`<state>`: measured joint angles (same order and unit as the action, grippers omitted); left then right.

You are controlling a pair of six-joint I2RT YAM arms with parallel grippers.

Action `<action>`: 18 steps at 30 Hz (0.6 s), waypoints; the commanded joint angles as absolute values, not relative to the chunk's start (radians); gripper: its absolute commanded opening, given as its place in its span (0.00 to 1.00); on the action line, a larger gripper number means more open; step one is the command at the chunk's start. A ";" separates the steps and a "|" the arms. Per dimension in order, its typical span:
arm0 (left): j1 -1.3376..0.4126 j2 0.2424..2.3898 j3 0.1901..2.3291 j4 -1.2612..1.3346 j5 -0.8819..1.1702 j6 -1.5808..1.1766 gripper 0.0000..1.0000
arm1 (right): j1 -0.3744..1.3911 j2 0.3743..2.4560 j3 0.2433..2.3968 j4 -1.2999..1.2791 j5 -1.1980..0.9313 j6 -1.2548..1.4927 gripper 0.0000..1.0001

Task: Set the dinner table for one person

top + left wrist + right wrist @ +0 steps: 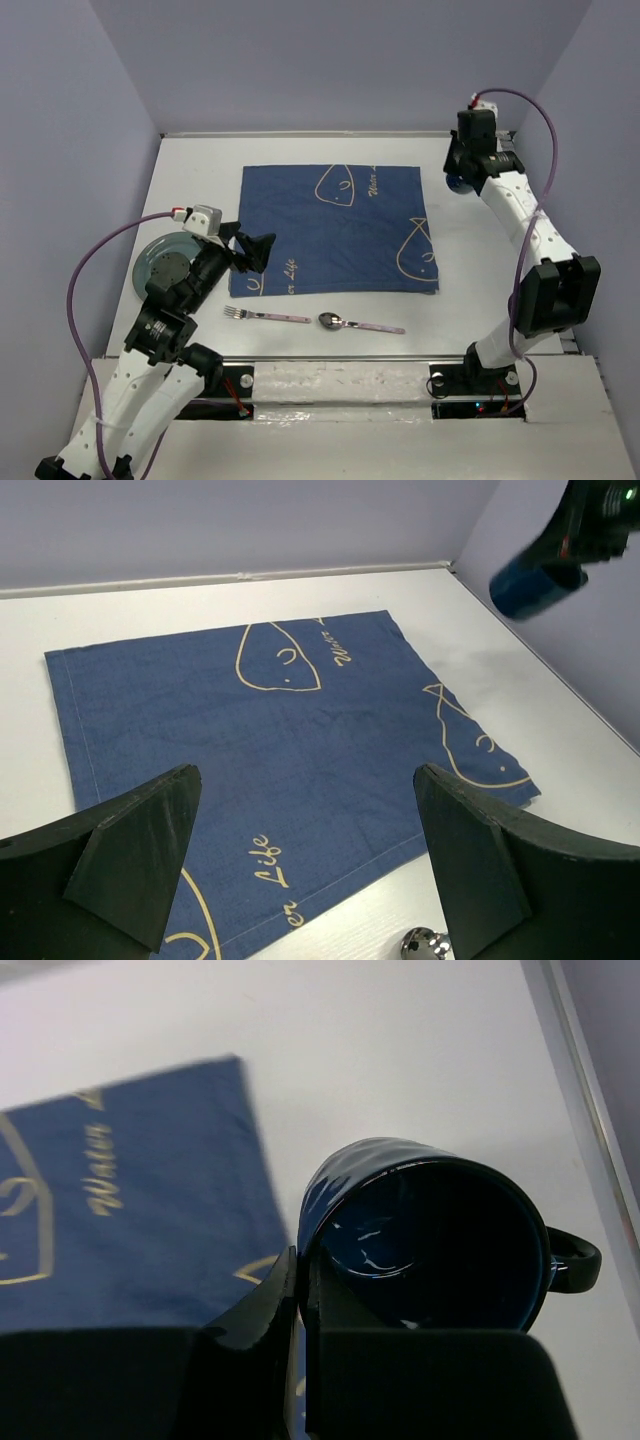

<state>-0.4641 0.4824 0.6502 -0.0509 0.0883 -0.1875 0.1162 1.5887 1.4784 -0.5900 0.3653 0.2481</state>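
The white dinner table [190, 170] carries a dark blue cloth [335, 230] with pale line drawings at its middle. A fork [265, 316] and a spoon [360, 324] lie in a row just in front of the cloth. A grey plate [148, 262] sits at the left, partly hidden by my left arm. My left gripper [250, 250] is open and empty over the cloth's near left corner [250, 880]. My right gripper [462, 178] is shut on the rim of a dark blue mug [430, 1230], held above the table off the cloth's far right corner.
Lilac walls close in the table on three sides. A metal rail [330, 357] runs along the near edge by the arm bases. The mug's handle [578, 1255] points toward the right table edge [580, 1090]. The spoon's bowl [425, 945] shows beside my left gripper's right finger.
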 commanded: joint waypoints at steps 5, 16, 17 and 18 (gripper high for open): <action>-0.465 0.500 0.664 -0.029 0.054 -0.169 0.99 | 0.242 1.793 1.836 -0.541 0.249 0.129 0.00; -0.456 0.522 0.664 -0.028 0.045 -0.169 0.99 | 0.324 2.091 2.134 -0.666 0.167 0.098 0.00; -0.454 0.523 0.664 -0.028 0.046 -0.167 0.99 | 0.324 2.104 2.141 -0.670 0.164 0.097 0.00; -0.453 0.525 0.664 -0.028 0.046 -0.167 0.99 | 0.337 2.130 2.149 -0.678 0.170 0.094 0.00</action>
<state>-0.4625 0.5198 0.6502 -0.0578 0.0517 -0.1867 0.3027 2.1326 2.0464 -0.6781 0.1841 0.1337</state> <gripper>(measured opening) 0.989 0.048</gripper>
